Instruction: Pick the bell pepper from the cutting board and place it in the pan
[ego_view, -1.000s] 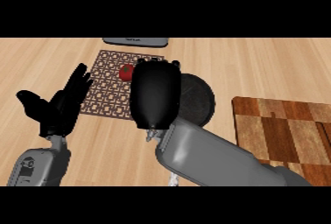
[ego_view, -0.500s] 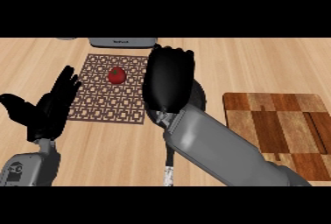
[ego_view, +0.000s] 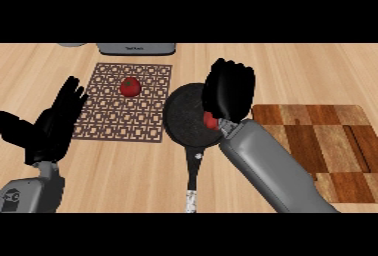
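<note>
- The right hand (ego_view: 229, 95) is seen above the right part of the dark pan (ego_view: 188, 120), back of the hand toward the view, fingers curled downward.
- A small red object, taken to be the bell pepper (ego_view: 210, 120), is glimpsed just under the heel of this hand, over the pan's right edge; most of it is hidden. Whether it is clasped or lying in the pan cannot be told.
- The wooden cutting board (ego_view: 325, 145) is found to the right of this hand, partly covered by the grey forearm.
- To the left of the pan, a patterned mat (ego_view: 111, 115) is laid out, with a red tomato-like item (ego_view: 130, 86) on it.
- The left hand (ego_view: 52, 125) is held open, fingers up, resting at the left edge.
- A grey appliance (ego_view: 136, 48) is noted beyond the mat.
</note>
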